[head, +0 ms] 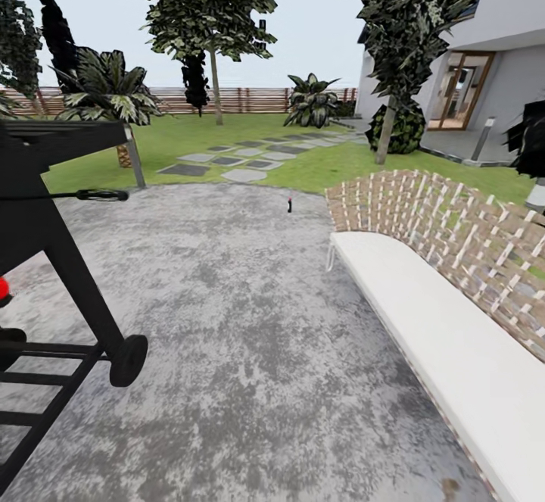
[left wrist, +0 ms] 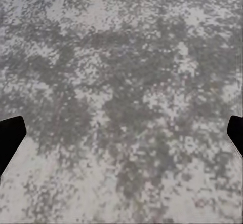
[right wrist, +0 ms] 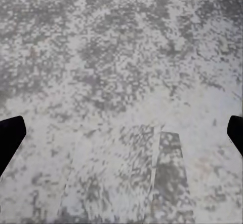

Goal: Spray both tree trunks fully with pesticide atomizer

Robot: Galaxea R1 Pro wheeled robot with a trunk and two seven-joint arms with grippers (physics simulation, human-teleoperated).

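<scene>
Pesticide atomizer (head: 290, 204) on grey paving (head: 250, 320), black grill (head: 45, 244) left, bench (head: 439, 335) right, both grippers spread wide, empty.

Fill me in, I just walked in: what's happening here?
The robot is on a grey paved patio in a garden, holding nothing yet. Both pincers, left and right, hang open over bare paving. A small dark object, possibly the atomizer, stands ahead near the lawn. Several trees rise beyond; a black grill and a white-cushioned bench flank the patio.

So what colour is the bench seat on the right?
White, on the bench seat; clearest in the head view.
</scene>
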